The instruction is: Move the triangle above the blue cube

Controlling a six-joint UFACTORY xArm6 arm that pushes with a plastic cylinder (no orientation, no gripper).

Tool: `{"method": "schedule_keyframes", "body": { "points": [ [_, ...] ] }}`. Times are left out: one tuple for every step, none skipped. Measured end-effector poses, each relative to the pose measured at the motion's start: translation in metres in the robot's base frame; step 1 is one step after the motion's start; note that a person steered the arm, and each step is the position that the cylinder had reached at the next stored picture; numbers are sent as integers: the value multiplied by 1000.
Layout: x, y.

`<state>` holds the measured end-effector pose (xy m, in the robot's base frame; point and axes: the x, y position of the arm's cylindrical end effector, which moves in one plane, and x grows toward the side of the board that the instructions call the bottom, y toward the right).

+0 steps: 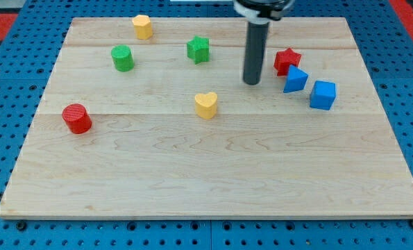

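Note:
A blue triangle block lies at the view's right, just below a red star and touching or nearly touching it. The blue cube sits just to the right of and slightly below the triangle, with a small gap. My tip stands on the board to the left of the triangle, about a block's width away, touching no block.
A yellow heart lies below and left of my tip. A green star, a green cylinder and a yellow block sit toward the top left. A red cylinder is at the left. The wooden board rests on blue pegboard.

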<state>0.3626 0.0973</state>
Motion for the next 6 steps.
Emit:
{"method": "schedule_keyframes", "body": {
  "points": [
    [-4,63],
    [-1,27],
    [-9,-64],
    [-56,-50],
    [-68,22],
    [-61,65]
  ]
}}
